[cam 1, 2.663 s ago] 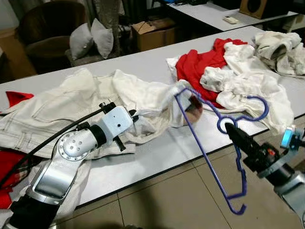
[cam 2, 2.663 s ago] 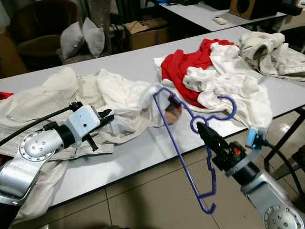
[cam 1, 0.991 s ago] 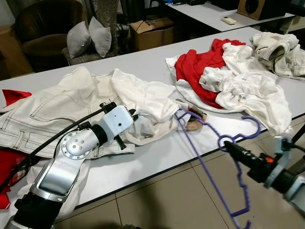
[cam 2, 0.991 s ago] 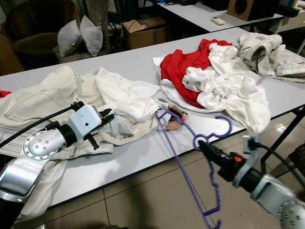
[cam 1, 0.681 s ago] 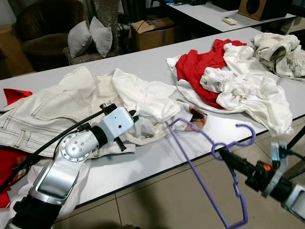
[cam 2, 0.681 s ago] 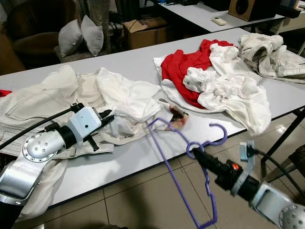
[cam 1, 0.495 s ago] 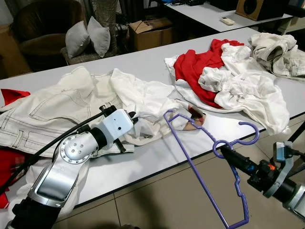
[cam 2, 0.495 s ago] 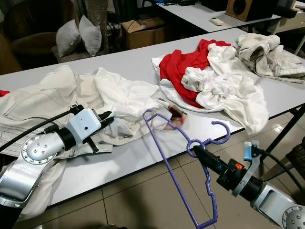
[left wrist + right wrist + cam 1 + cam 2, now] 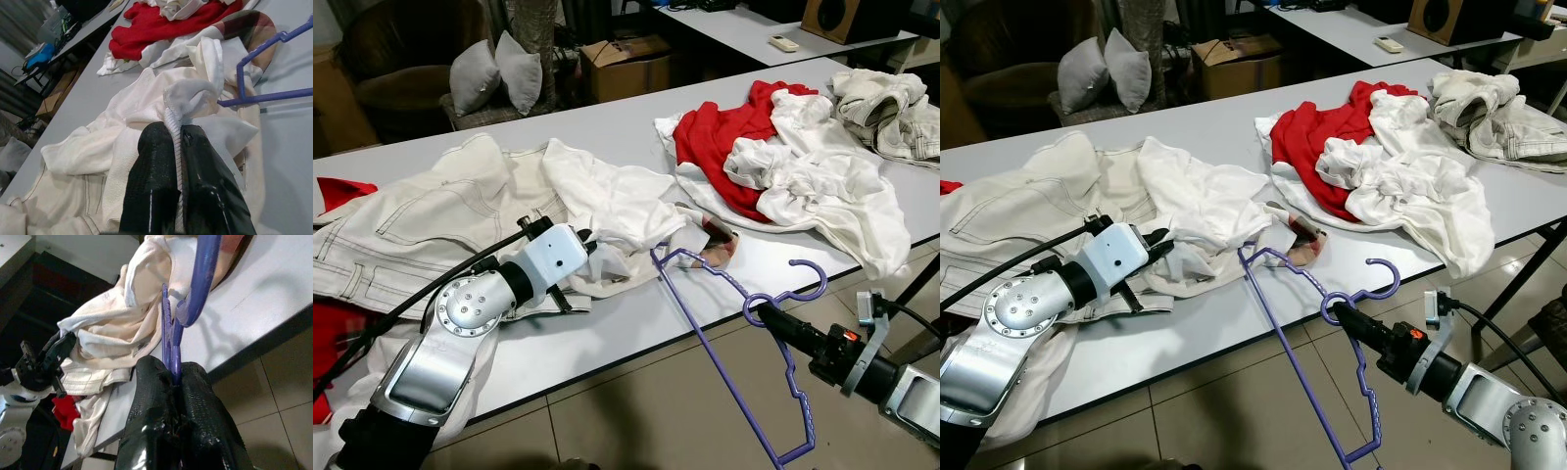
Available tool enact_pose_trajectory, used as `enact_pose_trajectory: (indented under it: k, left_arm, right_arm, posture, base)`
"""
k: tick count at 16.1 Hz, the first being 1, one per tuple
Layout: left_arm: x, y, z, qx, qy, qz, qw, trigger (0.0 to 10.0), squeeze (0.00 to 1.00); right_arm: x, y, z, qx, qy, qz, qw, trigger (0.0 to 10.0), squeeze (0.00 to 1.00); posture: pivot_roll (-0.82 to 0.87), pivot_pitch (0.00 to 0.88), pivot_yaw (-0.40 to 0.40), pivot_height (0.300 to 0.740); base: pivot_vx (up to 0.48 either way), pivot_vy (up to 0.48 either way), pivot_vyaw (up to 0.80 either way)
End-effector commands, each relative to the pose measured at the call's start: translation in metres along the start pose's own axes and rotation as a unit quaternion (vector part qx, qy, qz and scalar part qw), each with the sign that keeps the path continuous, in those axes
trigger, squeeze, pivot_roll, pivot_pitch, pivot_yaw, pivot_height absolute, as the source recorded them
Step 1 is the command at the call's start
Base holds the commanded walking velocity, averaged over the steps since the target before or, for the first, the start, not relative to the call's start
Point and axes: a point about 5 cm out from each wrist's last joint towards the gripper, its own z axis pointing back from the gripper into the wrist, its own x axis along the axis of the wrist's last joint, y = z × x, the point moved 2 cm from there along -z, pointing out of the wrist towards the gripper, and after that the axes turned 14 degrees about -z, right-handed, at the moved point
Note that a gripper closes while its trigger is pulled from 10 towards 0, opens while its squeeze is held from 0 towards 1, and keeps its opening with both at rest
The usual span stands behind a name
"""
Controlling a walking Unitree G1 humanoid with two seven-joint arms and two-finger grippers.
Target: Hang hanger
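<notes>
A purple plastic hanger is held by its neck, just below the hook, in my shut right gripper in front of the table edge. Its far shoulder is held up at the edge of a white shirt; the rest slopes down over the floor. The right wrist view has the fingers clamped on the hanger's neck. My left gripper is shut on a fold of the white shirt, at the shirt's near side. The hanger's tip lies close by.
Cream denim covers the table's left. A red garment and a white pile lie at the right, with more cream denim at the far right. Behind stand cushions, a cardboard box and another table. Tiled floor lies below.
The hanger's far shoulder has come lower and is now held at the shirt's edge. My right gripper has dropped lower. The left gripper stays on the shirt.
</notes>
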Motion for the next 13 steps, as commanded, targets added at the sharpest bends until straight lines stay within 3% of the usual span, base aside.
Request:
enact_pose_trajectory:
  k: [1,6,10,13]
  left_arm:
    - [0.002,0.005,0.002,0.010,0.000,-0.007,1.000,0.0,0.00]
    - [0.002,0.005,0.001,0.007,-0.001,-0.009,1.000,0.0,0.00]
    - [0.007,0.010,0.000,0.012,-0.009,-0.017,1.000,0.0,0.00]
    - [0.016,0.002,-0.002,-0.018,-0.036,-0.023,0.999,0.0,0.00]
  right_arm:
    - [0.008,0.005,-0.005,0.011,-0.016,-0.001,1.000,10.0,0.00]
    - [0.016,0.010,-0.023,0.021,-0.016,0.003,1.000,10.0,0.00]
    - [0.025,0.004,-0.041,-0.010,-0.010,0.004,1.000,10.0,0.00]
    - [0.035,0.007,-0.058,-0.023,-0.025,-0.013,0.999,10.0,0.00]
  posture:
    - [-0.16,0.000,0.068,0.740]
    - [-0.16,0.000,0.073,0.740]
    - [-0.15,0.000,0.075,0.740]
    - [-0.15,0.000,0.076,0.740]
  base:
    - [0.000,0.000,0.00]
    - [0.000,0.000,0.00]
    - [0.000,0.000,0.00]
    - [0.000,0.000,0.00]
